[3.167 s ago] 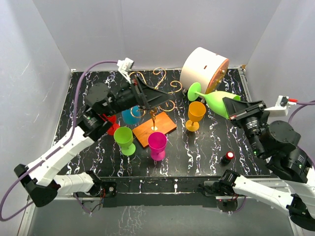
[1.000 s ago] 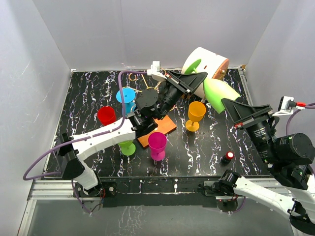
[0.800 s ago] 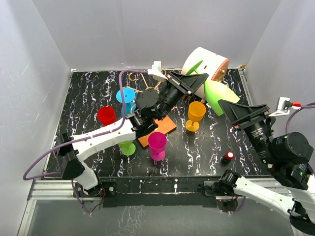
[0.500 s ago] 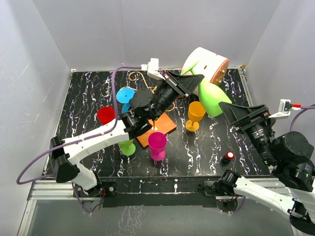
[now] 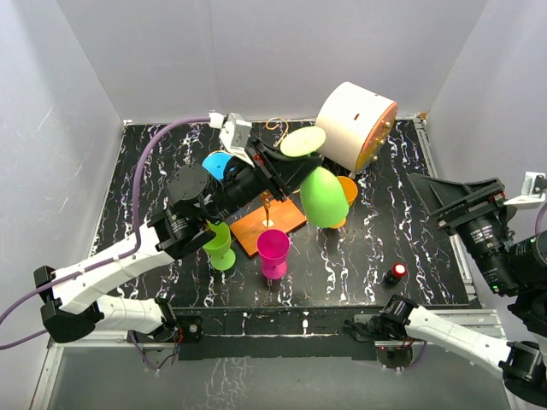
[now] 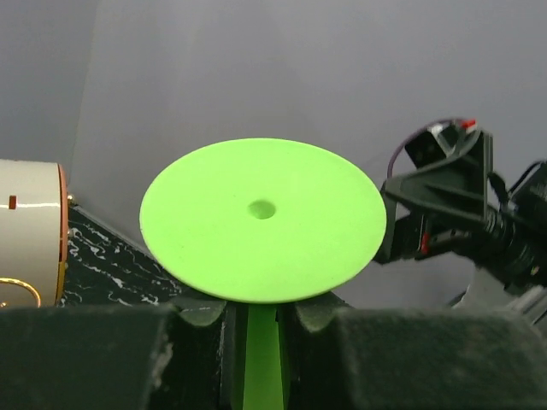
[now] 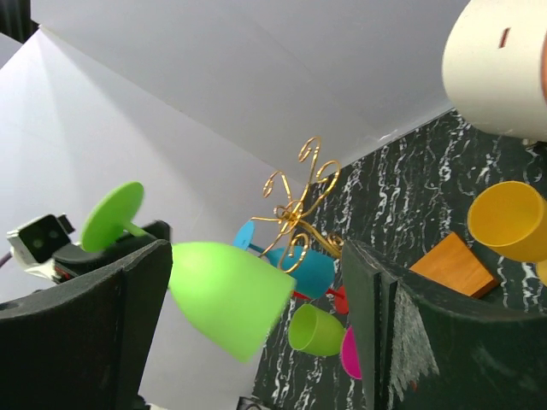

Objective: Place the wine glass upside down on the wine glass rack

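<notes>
A lime green wine glass [image 5: 323, 195] hangs upside down in the air, its foot [image 5: 302, 141] on top and its bowl low. My left gripper [image 5: 293, 164] is shut on its stem [image 6: 262, 354] just under the round foot [image 6: 261, 219]. The wine glass rack [image 5: 267, 203] has gold scroll arms [image 7: 299, 205] and an orange wooden base [image 5: 269, 224]. It stands just left of the bowl. My right gripper [image 5: 466, 205] stands open at the far right, apart from the glass. Its fingers [image 7: 85, 342] frame the green bowl [image 7: 224, 295] from a distance.
A blue glass [image 5: 220, 164] hangs tilted on the rack. A green glass [image 5: 218, 243] and a magenta glass [image 5: 273, 250] stand near the base, and an orange glass [image 5: 346, 188] sits behind the held bowl. A large white cylinder [image 5: 355, 124] lies at the back right. A red button [image 5: 395, 273] sits front right.
My right gripper opened, let go of the green bowl and drew back to the right. My left arm swung the glass left to beside the rack, bowl now pointing down.
</notes>
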Controlling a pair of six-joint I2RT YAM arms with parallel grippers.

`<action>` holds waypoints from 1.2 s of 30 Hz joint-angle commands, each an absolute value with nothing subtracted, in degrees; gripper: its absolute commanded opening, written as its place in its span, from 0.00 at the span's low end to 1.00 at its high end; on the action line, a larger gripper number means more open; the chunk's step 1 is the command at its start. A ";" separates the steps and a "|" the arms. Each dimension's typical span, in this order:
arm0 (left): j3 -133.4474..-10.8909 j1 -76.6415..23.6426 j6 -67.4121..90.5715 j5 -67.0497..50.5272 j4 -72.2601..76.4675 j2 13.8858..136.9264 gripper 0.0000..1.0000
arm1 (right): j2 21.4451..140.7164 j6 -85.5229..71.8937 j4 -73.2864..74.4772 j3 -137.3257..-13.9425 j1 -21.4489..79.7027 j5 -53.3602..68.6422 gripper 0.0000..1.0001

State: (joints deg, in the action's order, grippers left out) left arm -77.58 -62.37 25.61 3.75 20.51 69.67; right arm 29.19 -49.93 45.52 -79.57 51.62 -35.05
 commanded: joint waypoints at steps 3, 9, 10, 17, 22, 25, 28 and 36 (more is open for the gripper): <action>-73.79 -62.49 16.15 -4.61 13.44 65.20 0.00 | 37.04 -53.23 46.17 -85.27 51.68 -25.85 0.79; -73.69 -62.49 9.43 -5.36 2.93 60.95 0.00 | 40.30 -53.03 44.05 -86.75 51.68 -19.01 0.79; -74.11 -62.49 8.39 -4.73 0.74 60.21 0.00 | 40.72 -53.07 43.99 -87.21 51.68 -18.84 0.79; -67.67 -62.49 2.79 1.53 1.37 52.93 0.00 | 46.29 -51.93 40.83 -89.68 51.77 -11.00 0.78; -65.51 -62.51 -0.13 2.64 2.70 52.05 0.00 | 51.88 -51.77 38.21 -92.12 51.77 -2.76 0.78; -65.08 -62.48 -1.24 3.47 3.26 52.28 0.00 | 55.60 -52.29 37.83 -92.97 51.75 2.16 0.74; -64.70 -62.49 -1.44 3.60 4.08 52.27 0.00 | 59.40 -52.85 36.77 -92.69 51.77 7.95 0.68; -63.08 -62.53 -1.82 4.45 5.01 50.74 0.00 | 61.77 -59.15 28.89 -86.16 51.73 12.76 0.51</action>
State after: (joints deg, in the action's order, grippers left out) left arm -63.64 -62.37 -0.71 3.14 1.58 52.73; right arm 63.09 -55.70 36.23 -87.13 51.64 8.47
